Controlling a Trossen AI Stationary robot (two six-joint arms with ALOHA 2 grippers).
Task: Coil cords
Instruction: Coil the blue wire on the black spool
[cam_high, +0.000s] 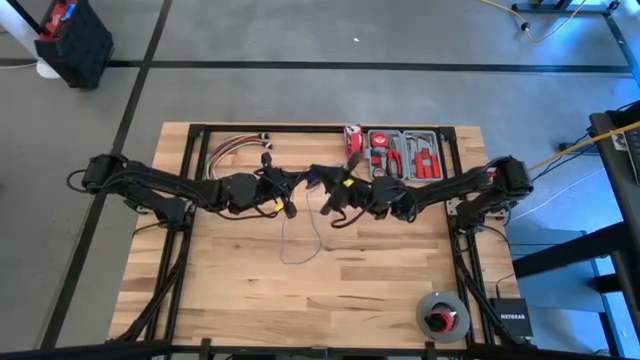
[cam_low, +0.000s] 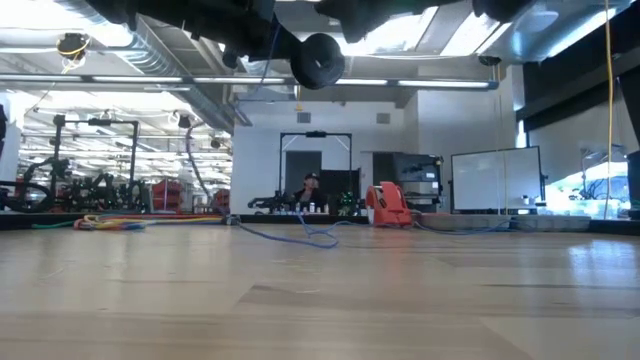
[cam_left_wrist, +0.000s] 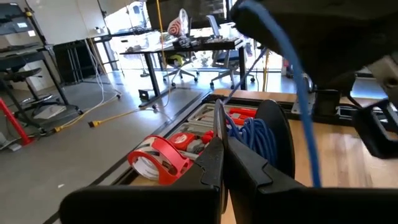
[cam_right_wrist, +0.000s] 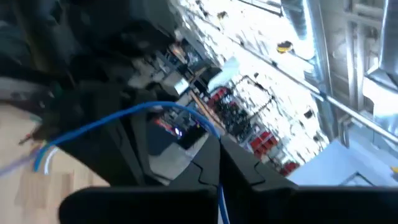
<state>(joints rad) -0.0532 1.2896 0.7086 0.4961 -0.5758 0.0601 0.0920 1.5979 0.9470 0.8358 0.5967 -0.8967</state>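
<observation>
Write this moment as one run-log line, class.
task: coil cords | left gripper: shut on blue cord | right gripper: shut on blue cord | both raised mid-table

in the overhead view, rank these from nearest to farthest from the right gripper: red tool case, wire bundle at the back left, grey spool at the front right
Measured from the right gripper, shut on the cord near the table's middle:
1. Red tool case, at the back edge, just right of the gripper.
2. Wire bundle, back left, beyond the left arm's wrist.
3. Grey spool, front right corner, clearly farthest.
</observation>
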